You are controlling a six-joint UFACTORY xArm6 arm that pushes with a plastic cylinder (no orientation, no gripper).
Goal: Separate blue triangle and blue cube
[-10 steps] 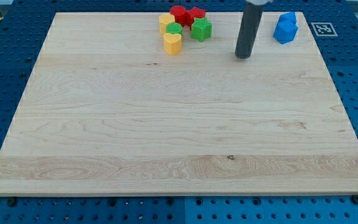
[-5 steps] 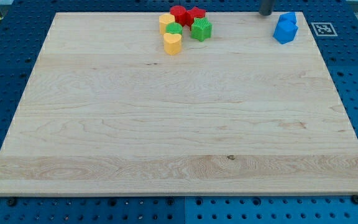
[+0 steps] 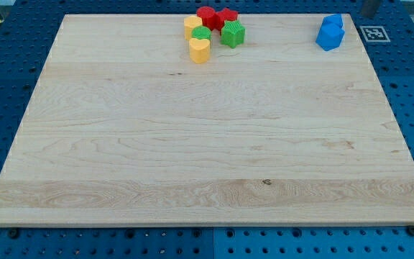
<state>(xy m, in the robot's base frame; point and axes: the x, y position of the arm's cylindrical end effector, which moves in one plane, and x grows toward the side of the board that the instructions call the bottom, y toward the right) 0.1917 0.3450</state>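
Two blue blocks sit pressed together near the board's top right corner. The upper one (image 3: 335, 21) looks like the blue triangle and the lower one (image 3: 329, 37) like the blue cube, though their shapes are hard to make out. Only the lower end of my rod shows, at the view's top edge; my tip (image 3: 369, 15) is just off the board, up and to the right of the blue pair and apart from it.
A cluster sits at the board's top middle: a red cylinder (image 3: 206, 14), a red block (image 3: 227, 16), a green block (image 3: 233, 33), a smaller green block (image 3: 201, 33), a yellow block (image 3: 192, 24) and a yellow heart (image 3: 200, 50). A black-and-white marker (image 3: 374, 33) lies right of the board.
My tip has moved from left of the blue pair up along the top edge, then right past them to beyond the board's top right corner. No block has moved.
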